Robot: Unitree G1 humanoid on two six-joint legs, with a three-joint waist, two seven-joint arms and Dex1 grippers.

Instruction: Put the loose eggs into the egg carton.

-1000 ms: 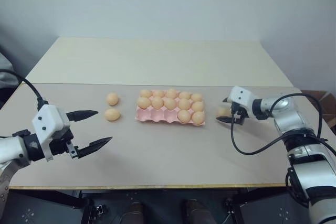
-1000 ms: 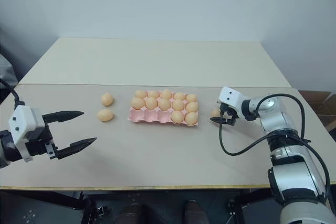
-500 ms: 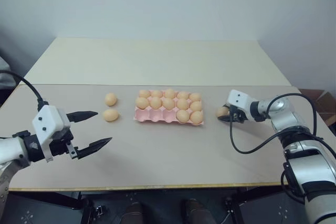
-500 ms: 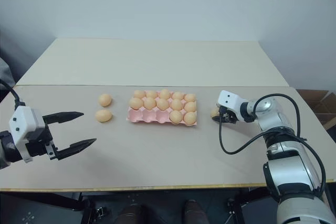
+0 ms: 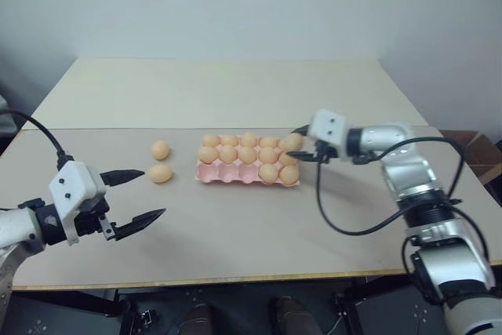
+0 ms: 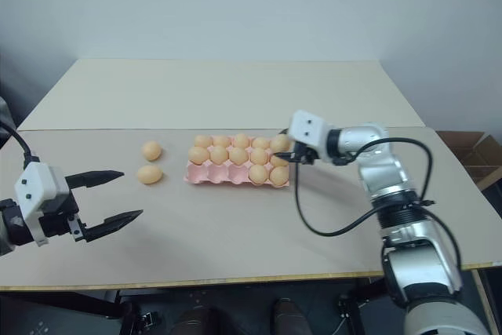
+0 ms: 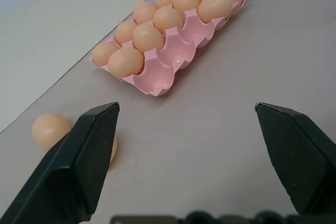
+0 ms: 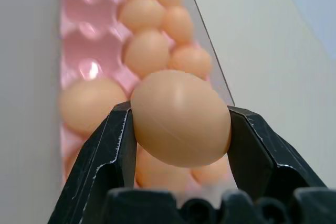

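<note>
**Right gripper carries an egg over the carton while two eggs wait on the left**

At the far left, the left gripper (image 5: pixel 140 194) hovers well above the table (image 5: pixel 235 225) with its two black fingers spread wide and nothing between them. It points toward the table's middle.

Just beyond it lie two loose eggs (image 5: pixel 161 173), pale orange-tan, resting on the table side by side, close to each other. They sit near the left end of the egg carton (image 5: pixel 235 175) but apart from it.

The carton, a pink lidless tray, lies flat at the centre of the table. Most of its cups hold eggs; the front row shows empty pink cups toward its left end.

To the right, the right gripper (image 5: pixel 301 147) hangs over the carton's right end. Its jaws are closed on a single egg (image 8: pixel 181 118), pinched at its sides between the two fingers, clear of the eggs below.

The step in hand appears to be carrying this egg to a free cup. The next move likely calls for shifting it over an empty cup in the front row, lowering it gently, then opening the jaws without knocking neighbouring eggs.
</note>
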